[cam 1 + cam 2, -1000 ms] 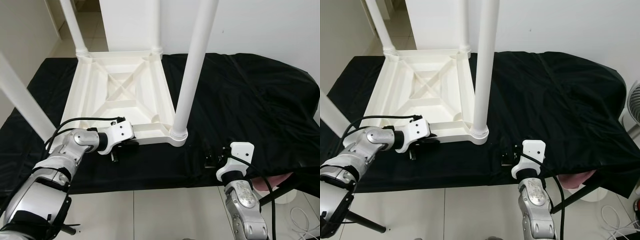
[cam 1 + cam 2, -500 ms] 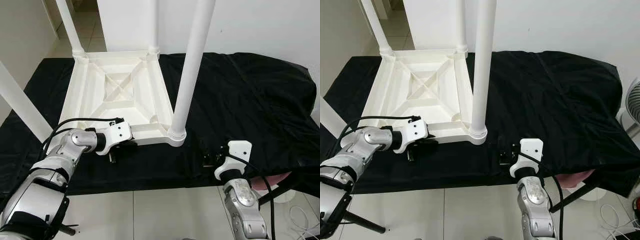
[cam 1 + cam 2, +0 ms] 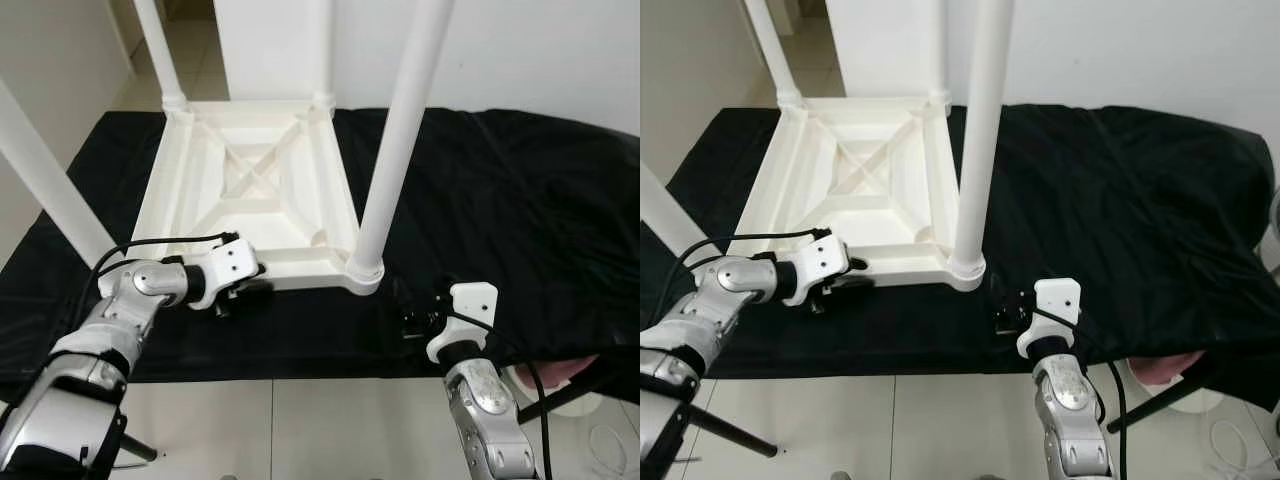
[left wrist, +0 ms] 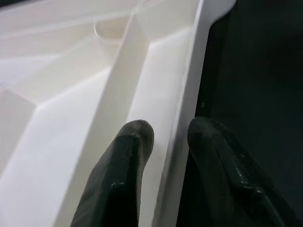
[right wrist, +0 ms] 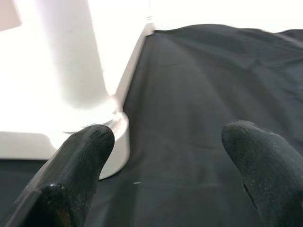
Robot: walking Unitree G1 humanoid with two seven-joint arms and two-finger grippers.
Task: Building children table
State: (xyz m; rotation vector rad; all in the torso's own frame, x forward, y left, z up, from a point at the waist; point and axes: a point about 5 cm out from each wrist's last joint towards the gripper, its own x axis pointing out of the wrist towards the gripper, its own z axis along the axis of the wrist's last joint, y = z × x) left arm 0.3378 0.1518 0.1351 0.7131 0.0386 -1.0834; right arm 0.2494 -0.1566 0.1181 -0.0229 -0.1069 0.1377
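Note:
A white children's table [image 3: 250,190] lies upside down on a black cloth, with its legs pointing up. The near-right leg [image 3: 400,150] rises from the front corner. My left gripper [image 3: 243,292] is at the table's near edge. In the left wrist view its fingers [image 4: 135,137] stand apart around the rim [image 4: 182,118], one inside and one outside. My right gripper [image 3: 415,318] rests low over the cloth, just right of the near-right leg's base [image 5: 71,61]. It stands open with nothing between its fingers.
The black cloth [image 3: 500,190] covers the whole work surface and hangs over its front edge. Another white leg [image 3: 45,170] slants up at the left and two more [image 3: 160,50] stand at the back. Tiled floor [image 3: 300,420] lies in front, with a pink object [image 3: 560,375] at the lower right.
The whole picture has shifted a little, so the camera moved. Both grippers have shifted a little left relative to the table.

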